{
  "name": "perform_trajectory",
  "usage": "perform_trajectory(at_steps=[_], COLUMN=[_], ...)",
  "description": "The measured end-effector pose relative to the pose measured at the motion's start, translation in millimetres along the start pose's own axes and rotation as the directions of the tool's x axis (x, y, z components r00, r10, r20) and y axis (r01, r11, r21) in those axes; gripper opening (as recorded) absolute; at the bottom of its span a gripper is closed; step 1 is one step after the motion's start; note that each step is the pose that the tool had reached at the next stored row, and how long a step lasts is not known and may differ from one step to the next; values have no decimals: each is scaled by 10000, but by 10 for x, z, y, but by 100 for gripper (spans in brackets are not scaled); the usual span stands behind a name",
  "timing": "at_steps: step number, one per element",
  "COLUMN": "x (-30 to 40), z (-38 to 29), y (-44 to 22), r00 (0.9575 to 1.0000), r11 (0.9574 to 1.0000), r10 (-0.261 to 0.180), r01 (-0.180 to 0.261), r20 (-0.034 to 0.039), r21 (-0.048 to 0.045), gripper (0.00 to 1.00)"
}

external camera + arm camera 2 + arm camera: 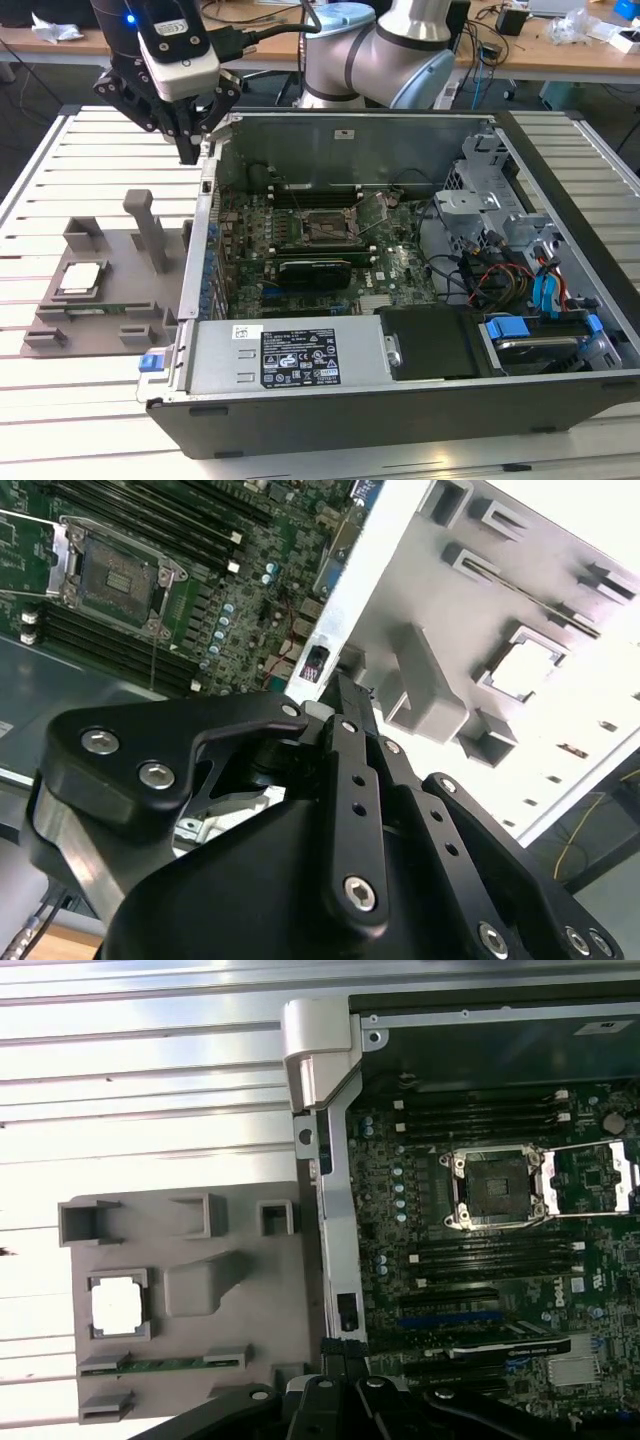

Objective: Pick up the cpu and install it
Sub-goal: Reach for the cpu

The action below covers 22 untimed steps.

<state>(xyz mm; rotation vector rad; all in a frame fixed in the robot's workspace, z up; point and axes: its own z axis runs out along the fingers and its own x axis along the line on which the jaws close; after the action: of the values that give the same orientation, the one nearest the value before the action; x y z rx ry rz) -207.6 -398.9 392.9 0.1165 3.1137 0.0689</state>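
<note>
The cpu (80,278) is a small silvery square chip lying flat in a recess of the grey holder block (110,250), which sits on the slatted table at the exterior view's left. Both wrist views show the cpu (117,1307) (525,665) there too. My gripper (190,150) hangs shut and empty above the case's wall, beyond the holder and well above the cpu. Its black fingers (340,695) point down at that wall. The motherboard's cpu socket (325,228) (497,1188) stands open, its metal frame (590,1175) flipped aside.
The open computer case (560,180) fills the table's middle, with drive cages and cables at the exterior view's right. A green memory stick (165,1365) lies in a slot of the holder. A grey post (150,230) rises from the holder beside the cpu.
</note>
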Motion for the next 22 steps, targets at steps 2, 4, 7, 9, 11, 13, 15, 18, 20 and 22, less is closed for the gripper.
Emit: perform_trajectory(at_steps=[2, 4, 7, 9, 11, 13, 15, 18, 20, 22], x=[18, 32, 62, 70, 78, 87, 96, 117, 129, 139], z=[0, -1, -1, -1, -1, -2, -1, -2, -2, -2], y=[-1, -2, -4, -5, -6, -6, -7, -9, -10, -10], r00=[10000, 10000, 10000, 10000, 10000, 10000, 10000, 10000, 10000, 10000], r11=[10000, 10000, 10000, 10000, 10000, 10000, 10000, 10000, 10000, 10000], r10=[0, 1, 1, 1, 1, 1, 1, 1, 0, 0], r01=[0, -1, -1, -1, -1, -1, -1, -1, 0, 0], r20=[0, 0, 1, 0, 0, -1, 0, 0, 0, 0], r21=[0, 0, 0, 0, 0, 1, 0, 1, 1, 1], gripper=[11, 11, 11, 11, 11, 11, 11, 11, 11, 11])
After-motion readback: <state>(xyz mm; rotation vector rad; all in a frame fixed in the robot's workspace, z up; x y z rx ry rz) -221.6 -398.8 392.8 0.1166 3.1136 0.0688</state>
